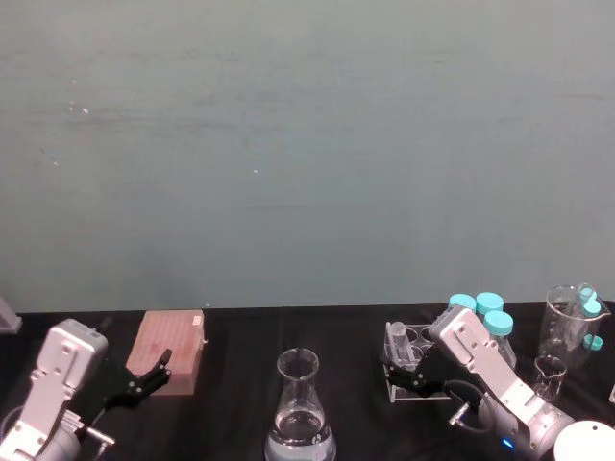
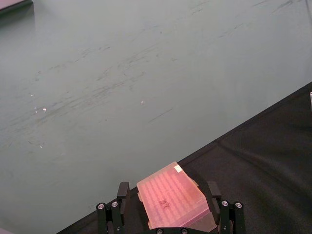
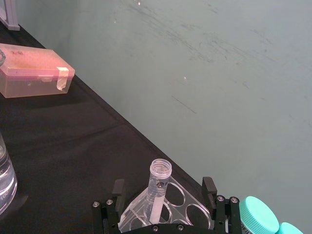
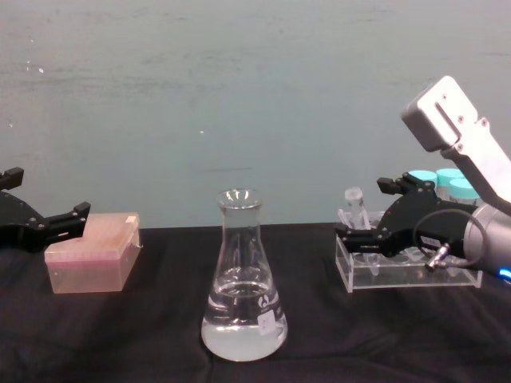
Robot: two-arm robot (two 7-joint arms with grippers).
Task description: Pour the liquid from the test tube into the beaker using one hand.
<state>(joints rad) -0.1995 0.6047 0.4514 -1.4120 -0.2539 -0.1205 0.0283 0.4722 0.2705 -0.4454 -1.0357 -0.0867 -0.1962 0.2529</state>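
Glossy clear glass beaker [image 4: 243, 279], clear plastic test tube [image 3: 157, 192], matt black cloth table cover [image 4: 120, 343]

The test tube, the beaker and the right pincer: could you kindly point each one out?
test tube [image 3: 156, 195], right wrist view, on its clear wall below the rim.
beaker [image 4: 239, 239], chest view, on its narrow neck.
right pincer [image 3: 163, 184], right wrist view, midway between its open fingertips.

Arms, L & R:
- L arm housing [image 1: 62, 370], R arm housing [image 4: 447, 116]: light grey, boxy, rounded corners.
- left gripper [image 1: 159, 370], right gripper [image 4: 363, 209]: black, two flat fingers ea.
- Silver screws [image 3: 109, 201] are fitted at finger bases.
- Black cable [image 4: 435, 239] w/ metal plug is looped at R wrist.
- Small blue light [image 4: 503, 275] is noted nr same wrist.
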